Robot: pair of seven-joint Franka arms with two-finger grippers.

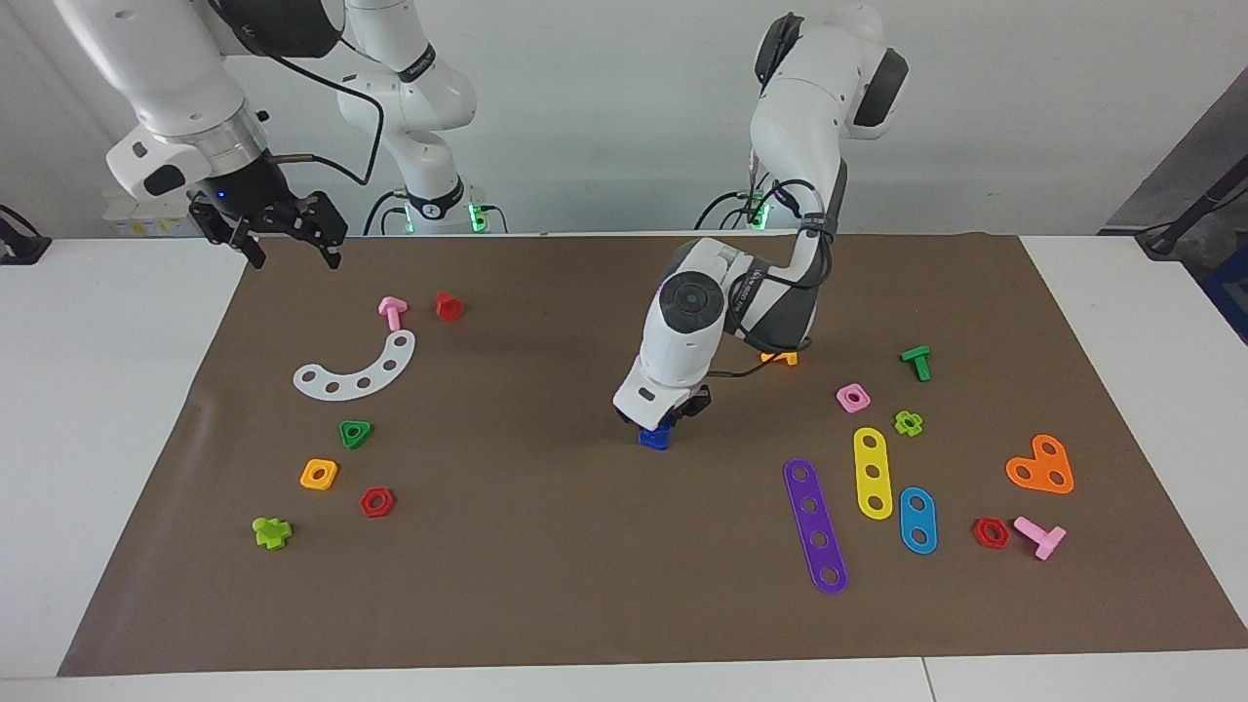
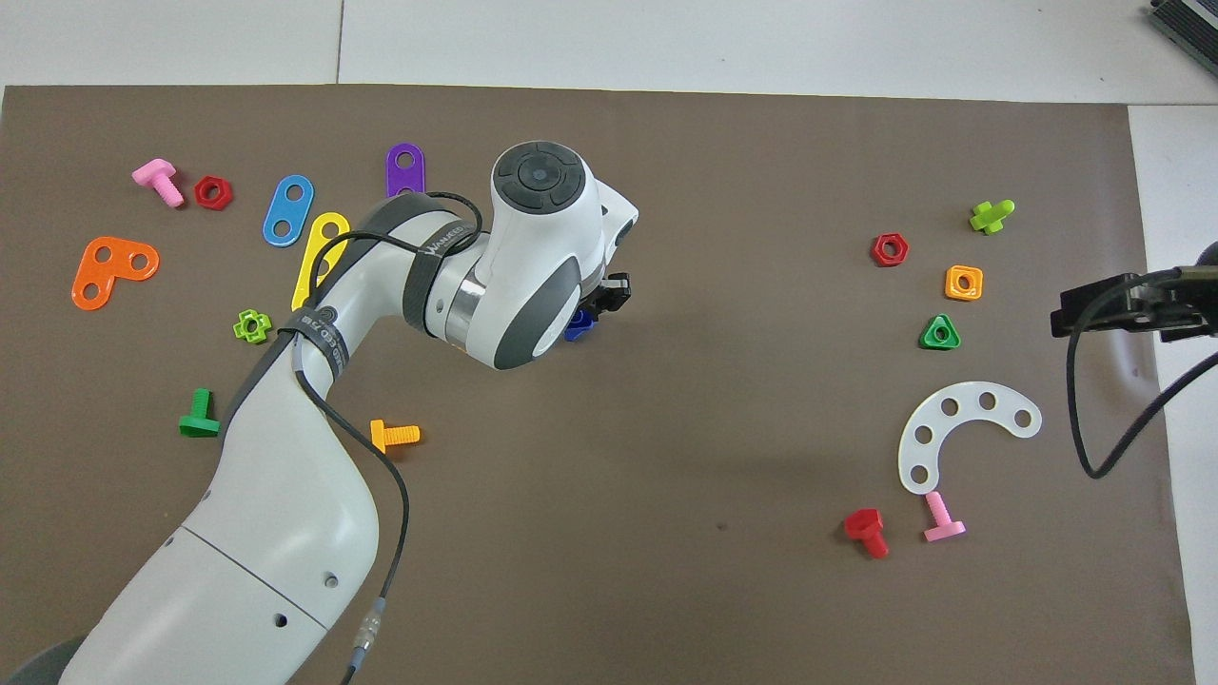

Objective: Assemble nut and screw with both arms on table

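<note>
One dark-blue piece (image 1: 654,438) sits mid-frame directly under the left pincer (image 1: 666,421), grip unclear; the right pincer (image 1: 289,237) waits open, upper left.

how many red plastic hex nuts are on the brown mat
2. One red plastic hex nut lies beside the orange square nut toward the right arm's end; the other lies beside the pink screw toward the left arm's end.

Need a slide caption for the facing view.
Left tool down on a dark-blue piece mid-mat; right tool waits raised.
</note>
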